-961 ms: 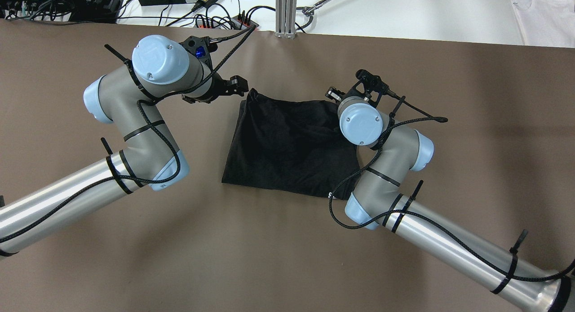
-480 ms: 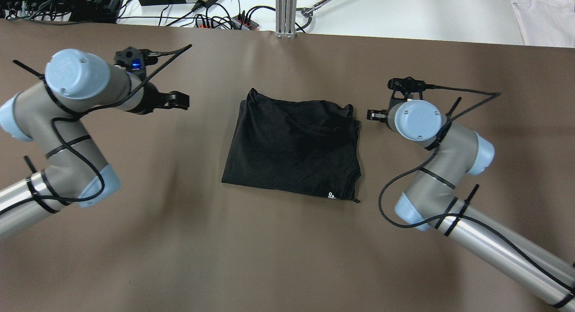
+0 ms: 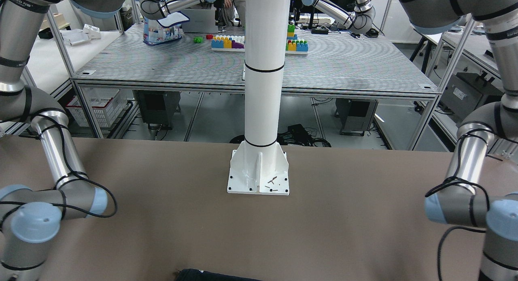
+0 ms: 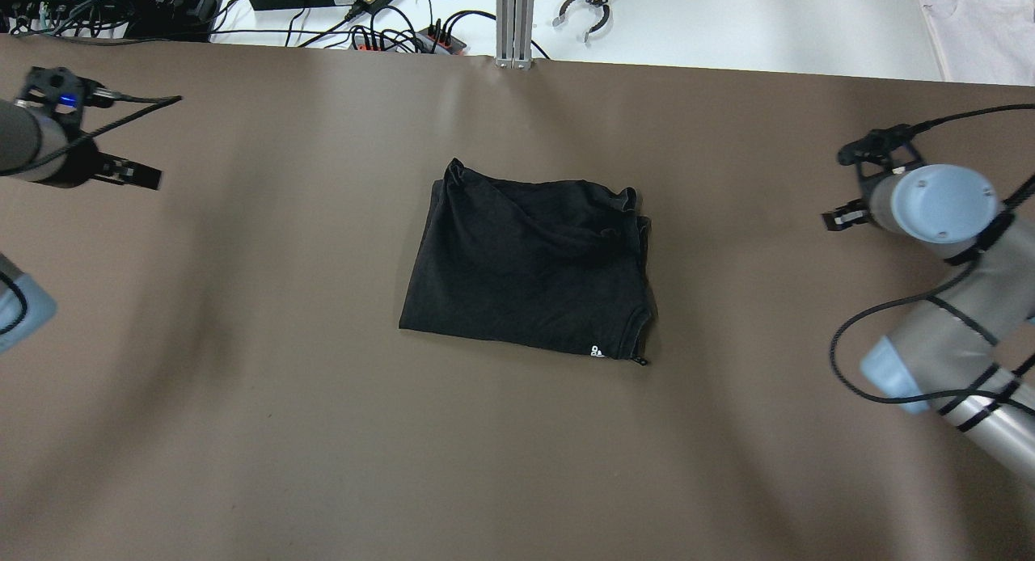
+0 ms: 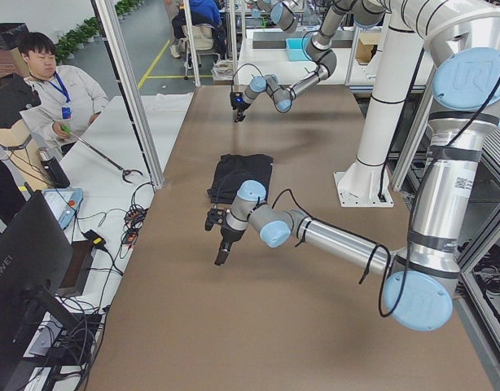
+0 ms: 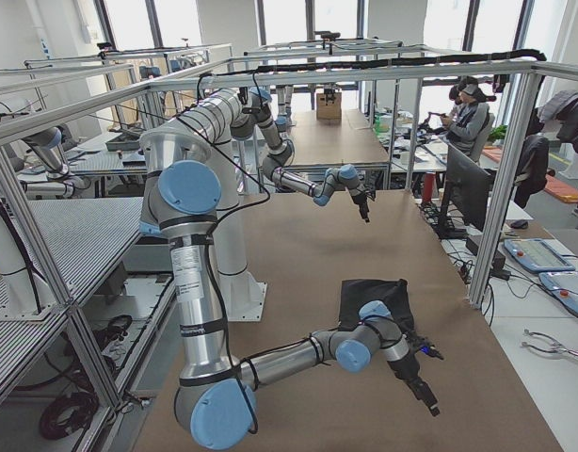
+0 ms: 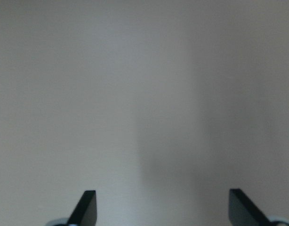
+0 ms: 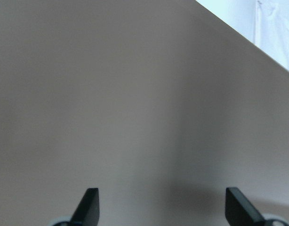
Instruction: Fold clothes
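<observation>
clothes lie between both | left gripper wide, well apart | right gripper wide, well apart

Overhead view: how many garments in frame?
2. The black garment lies folded mid brown table; a white garment, cropped by the frame, lies on the white bench at top right. More could lie out of frame.

light: even, bright | shadows: soft | wrist views: blurred

surface: brown table | beyond: white desk, cables | behind: slatted metal benches | far wall: bright windows
</observation>
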